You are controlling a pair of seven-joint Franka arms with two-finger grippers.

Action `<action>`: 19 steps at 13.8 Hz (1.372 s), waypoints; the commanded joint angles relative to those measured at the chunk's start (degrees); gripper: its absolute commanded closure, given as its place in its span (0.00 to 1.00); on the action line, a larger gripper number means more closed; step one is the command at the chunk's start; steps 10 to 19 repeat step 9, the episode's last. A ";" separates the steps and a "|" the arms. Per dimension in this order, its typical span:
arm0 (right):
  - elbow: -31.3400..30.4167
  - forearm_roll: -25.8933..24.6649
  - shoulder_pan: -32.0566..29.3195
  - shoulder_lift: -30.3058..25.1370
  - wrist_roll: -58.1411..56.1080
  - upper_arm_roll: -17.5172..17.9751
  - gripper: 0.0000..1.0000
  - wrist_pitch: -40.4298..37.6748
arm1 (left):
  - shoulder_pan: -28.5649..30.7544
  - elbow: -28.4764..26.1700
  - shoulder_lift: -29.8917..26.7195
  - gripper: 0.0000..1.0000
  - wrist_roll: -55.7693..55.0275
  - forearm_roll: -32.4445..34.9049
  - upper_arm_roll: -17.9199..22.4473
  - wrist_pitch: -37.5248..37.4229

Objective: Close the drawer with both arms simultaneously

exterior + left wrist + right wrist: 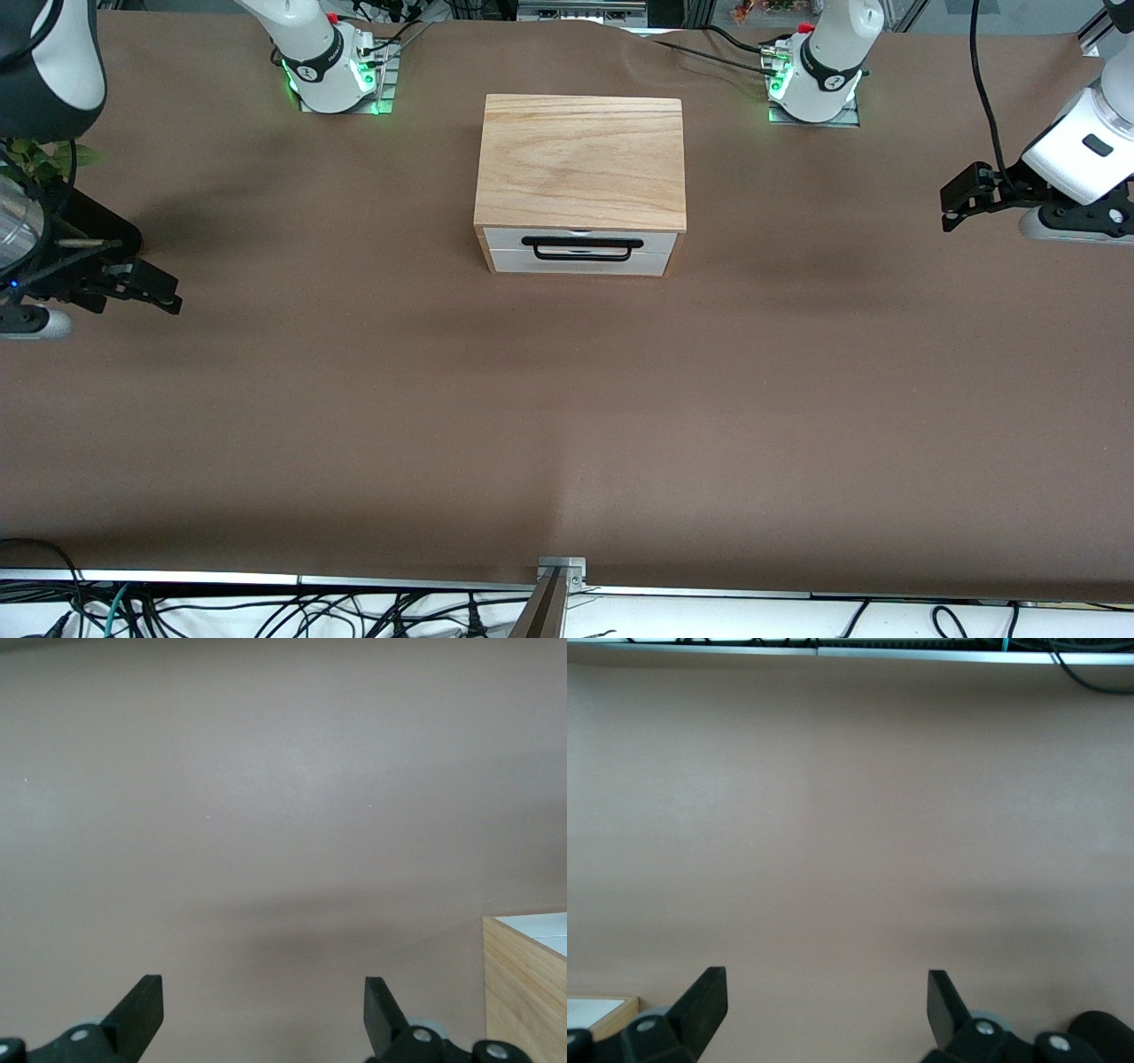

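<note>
Flanking shut drawer (580, 249), left end effector (955, 206), right end effector (164, 292), fingers spread

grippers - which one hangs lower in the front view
The right gripper, at the right arm's end of the table. The left gripper hangs higher up.

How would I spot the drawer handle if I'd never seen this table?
Find the wooden box in the middle of the brown table, between the two arm bases. On its white front panel, facing the front camera, sits the handle: a thin black bar. It is the only dark thing on the box.
</note>
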 commanded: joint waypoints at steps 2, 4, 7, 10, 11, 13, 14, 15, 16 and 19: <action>-5.66 -1.34 -2.28 -4.61 0.30 2.62 0.00 1.11 | 0.73 0.86 -0.72 0.00 0.63 -0.42 0.33 -0.05; -5.75 -1.25 -2.28 -4.52 0.65 3.59 0.00 1.02 | 1.26 0.86 -0.64 0.00 0.98 -0.42 0.34 0.04; -4.87 -1.34 -2.19 -3.12 0.56 3.50 0.00 0.50 | 1.26 1.04 -0.37 0.00 0.89 -0.51 0.33 0.30; -4.61 -1.34 -1.93 -3.03 0.56 3.41 0.00 0.41 | 1.69 1.65 -0.20 0.00 0.98 -2.34 0.34 0.31; -4.61 -1.34 -1.93 -3.03 0.56 3.41 0.00 0.41 | 1.69 1.65 -0.20 0.00 0.98 -2.34 0.34 0.31; -4.61 -1.34 -1.93 -3.03 0.56 3.41 0.00 0.41 | 1.69 1.65 -0.20 0.00 0.98 -2.34 0.34 0.31; -4.61 -1.34 -1.93 -3.03 0.56 3.41 0.00 0.41 | 1.69 1.65 -0.20 0.00 0.98 -2.34 0.34 0.31; -4.61 -1.34 -1.93 -3.03 0.56 3.41 0.00 0.41 | 1.69 1.65 -0.20 0.00 0.98 -2.34 0.34 0.31; -4.61 -1.34 -1.93 -3.03 0.56 3.41 0.00 0.41 | 1.69 1.65 -0.20 0.00 0.98 -2.34 0.34 0.31; -4.61 -1.34 -1.93 -3.03 0.56 3.41 0.00 0.41 | 1.69 1.65 -0.20 0.00 0.98 -2.34 0.34 0.31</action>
